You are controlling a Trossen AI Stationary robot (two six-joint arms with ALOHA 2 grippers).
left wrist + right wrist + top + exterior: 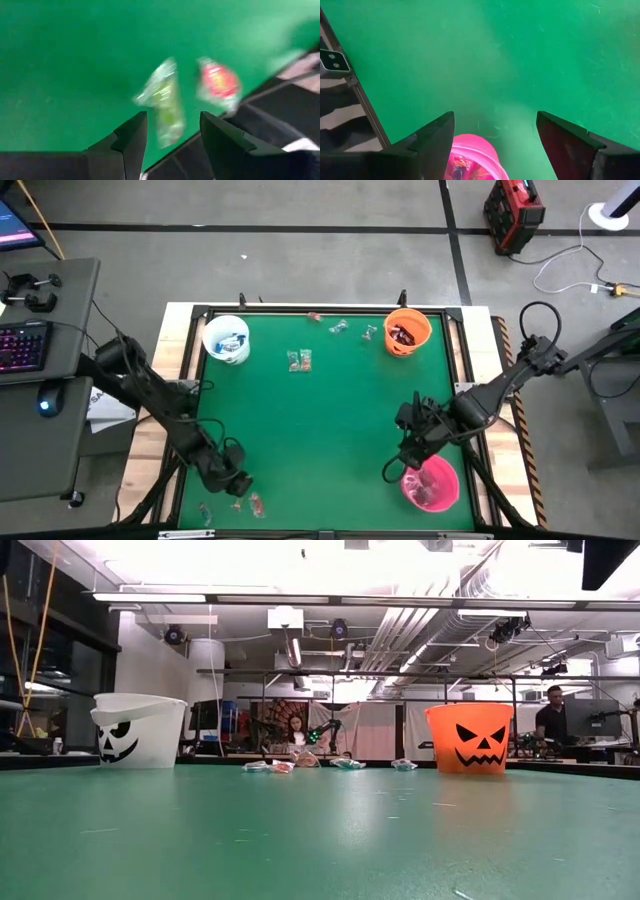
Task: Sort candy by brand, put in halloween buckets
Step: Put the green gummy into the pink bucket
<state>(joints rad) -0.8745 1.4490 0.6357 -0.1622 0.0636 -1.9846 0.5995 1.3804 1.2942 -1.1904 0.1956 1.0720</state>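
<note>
Left wrist view: left gripper [170,132] is spreading narrowly around clear greenish candy [162,100] near table edge; red candy [218,82] is sitting just beside, risking wrong-brand nudge. Right gripper [495,135] is hanging wide over pink bucket [470,160].

white plastic pail [226,339]: upright, far-left corner of green table [320,430]
orange plastic pail [407,331]: upright, far-right corner
pink plastic pail [431,483]: near-right corner
loose wrapped sweets [299,360]: between white and orange pails
</note>
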